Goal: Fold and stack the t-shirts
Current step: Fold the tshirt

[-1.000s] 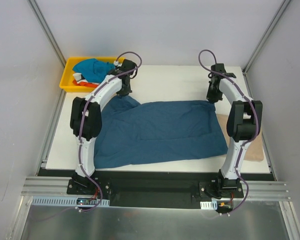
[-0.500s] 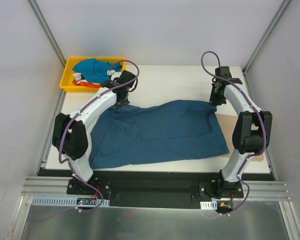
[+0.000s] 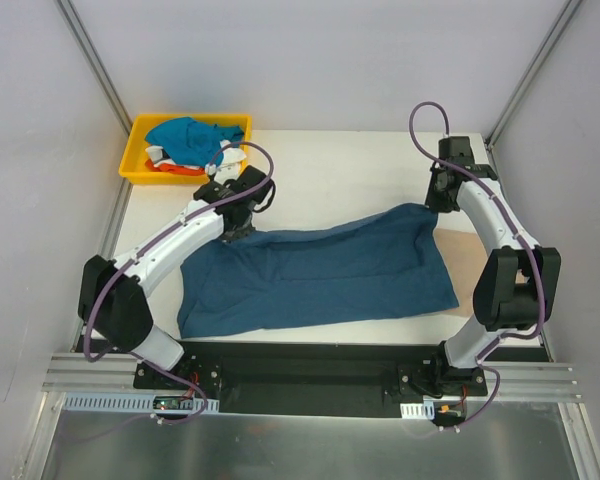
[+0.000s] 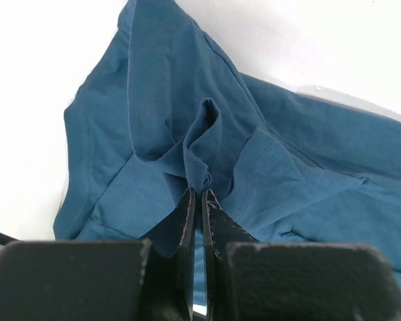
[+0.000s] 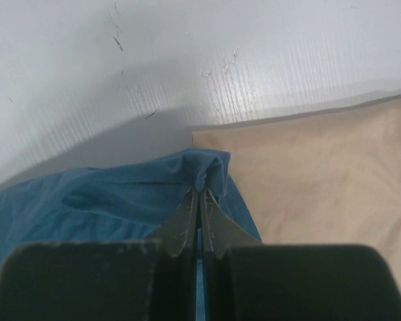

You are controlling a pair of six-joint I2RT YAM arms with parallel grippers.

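Dark teal shirt [image 3: 320, 275] lies spread across the middle of the white table [image 3: 350, 165], wrinkled. Its near edge sits close to the arm bases.

Left gripper [image 3: 235, 228]: at the shirt's far-left corner, jaws clenched on a bunched fold of teal cloth. The wrist view shows the fabric puckered into a ridge right at the tips, with a stitched hem running off to the right.

Right gripper [image 3: 438, 200]: at the far-right corner, jaws pinched tight on a small peak of the same shirt. The shirt's far edge runs between the two grippers, higher on the right.

Tan shirt [image 3: 472, 275] lies flat along the right side of the table. The teal shirt's right edge meets or overlaps it; I cannot tell which.

Yellow tray [image 3: 138, 168] sits off the far-left corner, holding a bright blue shirt [image 3: 185, 135] heaped over white and orange-red cloth [image 3: 180, 170].
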